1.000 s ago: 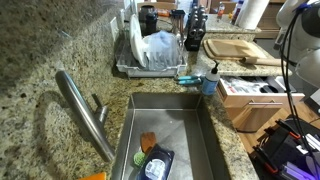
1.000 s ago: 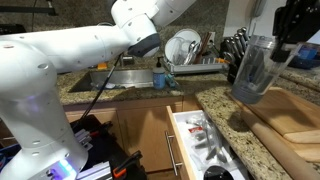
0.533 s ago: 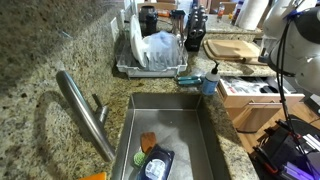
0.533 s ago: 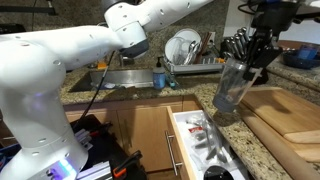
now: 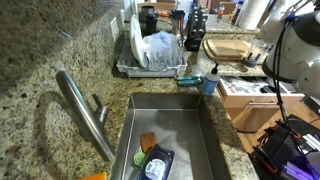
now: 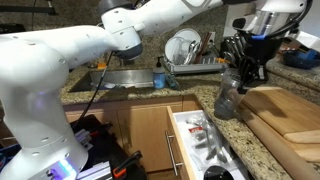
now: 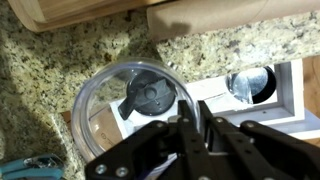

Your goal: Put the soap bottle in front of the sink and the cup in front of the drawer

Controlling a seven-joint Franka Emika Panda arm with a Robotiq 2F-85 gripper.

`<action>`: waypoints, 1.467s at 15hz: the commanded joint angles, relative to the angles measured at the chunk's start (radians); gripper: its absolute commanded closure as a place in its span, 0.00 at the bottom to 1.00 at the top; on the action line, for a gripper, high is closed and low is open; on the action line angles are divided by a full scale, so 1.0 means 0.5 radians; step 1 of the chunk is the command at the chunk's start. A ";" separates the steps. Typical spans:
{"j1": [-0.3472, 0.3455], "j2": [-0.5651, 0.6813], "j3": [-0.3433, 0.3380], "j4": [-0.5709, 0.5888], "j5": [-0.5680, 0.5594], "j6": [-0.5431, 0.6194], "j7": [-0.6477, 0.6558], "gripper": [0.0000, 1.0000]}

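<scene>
My gripper (image 6: 243, 68) is shut on the rim of a clear plastic cup (image 6: 229, 96) and holds it tilted just above the granite counter beside the open drawer (image 6: 198, 140). In the wrist view the cup (image 7: 125, 100) shows from above with a dark base, and the fingers (image 7: 190, 132) pinch its wall. The blue soap bottle (image 6: 160, 76) stands on the counter's front edge by the sink (image 6: 125, 78). It also shows in an exterior view (image 5: 211, 80), at the sink's (image 5: 170, 125) far corner.
A dish rack (image 5: 155, 55) with plates stands behind the sink. Wooden cutting boards (image 6: 290, 112) lie on the counter next to the cup. A knife block (image 6: 236, 45) stands at the back. The open drawer (image 7: 255, 88) holds utensils. A faucet (image 5: 85, 110) overhangs the sink.
The gripper has carried the cup down and away from the cutting boards, towards the counter edge above the open drawer. The soap bottle has not moved.
</scene>
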 commanded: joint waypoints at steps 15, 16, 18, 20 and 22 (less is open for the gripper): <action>0.048 -0.019 0.124 0.001 -0.111 0.502 -0.001 0.99; 0.034 -0.020 0.122 0.003 -0.095 0.464 -0.001 0.99; 0.000 -0.020 0.117 -0.009 -0.036 0.359 -0.001 0.99; -0.025 -0.020 0.119 -0.049 0.013 0.296 -0.001 0.71; -0.039 -0.022 0.109 -0.062 0.047 0.280 -0.001 0.58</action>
